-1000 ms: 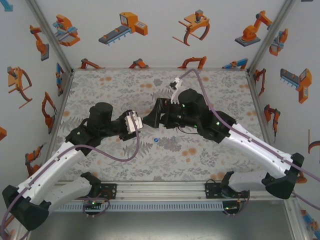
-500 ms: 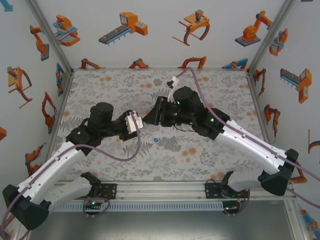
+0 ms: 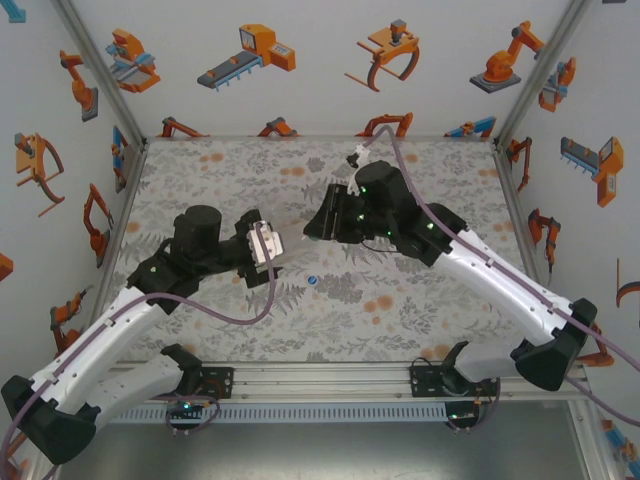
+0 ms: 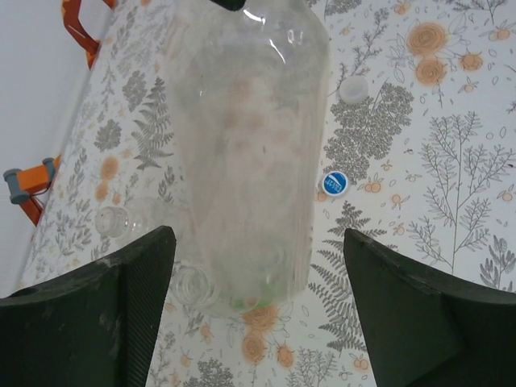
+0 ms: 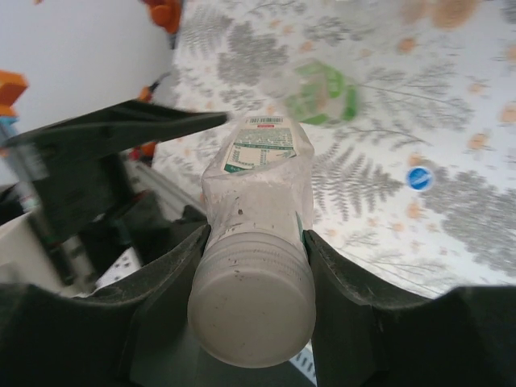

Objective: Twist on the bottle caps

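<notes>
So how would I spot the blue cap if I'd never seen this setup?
Look at the flowered table. Near its middle, slightly toward the near edge, lies the blue cap, a tiny round disc on the print. It is the only blue thing there; the other loose cap nearby is whitish.
</notes>
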Tool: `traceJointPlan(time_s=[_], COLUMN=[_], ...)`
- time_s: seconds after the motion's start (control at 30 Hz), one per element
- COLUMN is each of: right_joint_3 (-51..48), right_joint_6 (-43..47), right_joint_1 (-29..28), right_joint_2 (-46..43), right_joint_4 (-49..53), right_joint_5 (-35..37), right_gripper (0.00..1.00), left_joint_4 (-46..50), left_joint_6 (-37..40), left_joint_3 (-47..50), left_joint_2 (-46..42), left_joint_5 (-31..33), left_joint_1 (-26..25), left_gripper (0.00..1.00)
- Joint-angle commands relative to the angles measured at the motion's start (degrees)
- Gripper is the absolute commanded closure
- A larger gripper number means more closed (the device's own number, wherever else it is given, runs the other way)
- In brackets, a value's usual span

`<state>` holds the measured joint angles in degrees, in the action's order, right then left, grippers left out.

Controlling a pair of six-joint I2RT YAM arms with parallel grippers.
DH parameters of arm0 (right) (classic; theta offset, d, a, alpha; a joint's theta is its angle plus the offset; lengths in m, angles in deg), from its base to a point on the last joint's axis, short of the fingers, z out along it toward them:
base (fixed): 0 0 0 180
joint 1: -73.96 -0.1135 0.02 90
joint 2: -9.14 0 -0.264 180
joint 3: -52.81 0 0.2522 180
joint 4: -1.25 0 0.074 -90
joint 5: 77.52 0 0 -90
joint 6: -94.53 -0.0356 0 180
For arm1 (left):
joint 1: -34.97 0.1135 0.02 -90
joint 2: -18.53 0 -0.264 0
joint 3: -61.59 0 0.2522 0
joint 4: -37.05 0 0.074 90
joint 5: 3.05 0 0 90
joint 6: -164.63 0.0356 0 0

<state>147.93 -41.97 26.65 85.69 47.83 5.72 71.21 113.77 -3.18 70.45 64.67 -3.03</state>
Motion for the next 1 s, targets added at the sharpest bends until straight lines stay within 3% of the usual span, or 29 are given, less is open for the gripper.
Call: traceJointPlan(time_s=[0.0, 0.23, 0.6, 0.97], right_joint_3=[3.3, 11.0, 27.3, 33.3], right_joint_6=[7.3, 21.1, 29.6, 30.0], right_joint_1=[4.2, 12.1, 21.0, 27.1], right_joint_2=[1.8, 9.8, 27.7, 38.4], right_joint_4=[8.8, 18.6, 25.1, 23.3], right_joint_5=[0.7, 9.1, 16.1, 11.5], right_gripper=[0.75, 0.75, 0.75, 0.75], left_joint_4=[-2.0, -3.9, -5.0, -5.0], left_joint_6=[-1.5, -3.9, -5.3, -4.9], left_joint_3=[0.1, 0.2, 0.3, 0.5], left_joint_2=[-1.0, -1.2, -0.8, -0.9], left_joint_5=[-0.5, 0.8, 0.9, 0.6], left_joint_1=[-0.1, 0.2, 1.0, 1.0], left_gripper=[0.21, 0.20, 0.20, 0.20])
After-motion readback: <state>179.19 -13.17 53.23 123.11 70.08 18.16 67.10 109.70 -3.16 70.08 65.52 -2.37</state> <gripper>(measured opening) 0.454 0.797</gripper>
